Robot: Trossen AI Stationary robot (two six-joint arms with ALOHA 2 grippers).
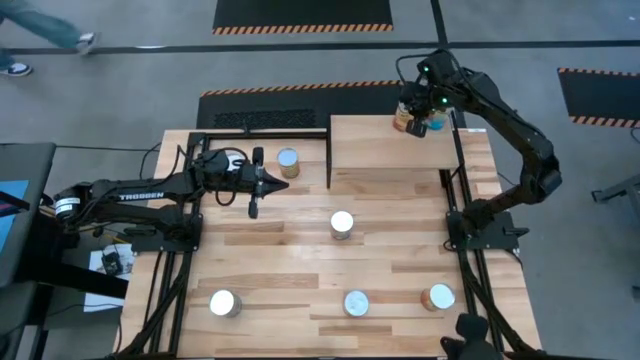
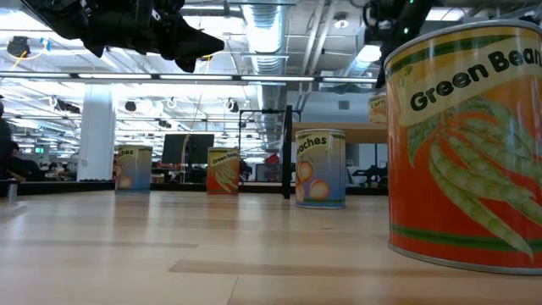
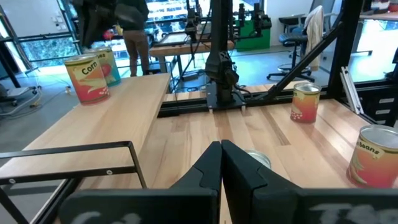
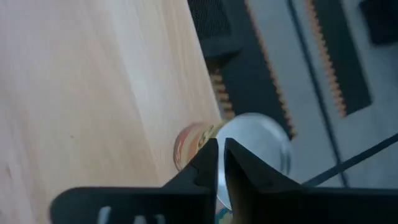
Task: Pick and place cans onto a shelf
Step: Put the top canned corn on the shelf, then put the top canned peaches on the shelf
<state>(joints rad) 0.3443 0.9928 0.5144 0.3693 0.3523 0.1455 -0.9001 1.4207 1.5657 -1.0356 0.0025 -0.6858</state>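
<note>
— How is the left arm (image 1: 130, 190) posed?
— It is stretched high from the table's left edge toward the middle, wrist level. Its gripper (image 1: 268, 184) is pointed toward the right edge, and in the left wrist view the two fingers (image 3: 239, 169) are seen pressed together, tips touching.

— And the right arm (image 1: 520, 150)?
— It is based at the table's right edge and folded at the elbow, with the forearm reached toward the far right corner. Its gripper (image 1: 418, 118) is held there pointing downward. In the right wrist view the fingers (image 4: 198, 167) are seen closed, with only a thin slit between them.
</note>
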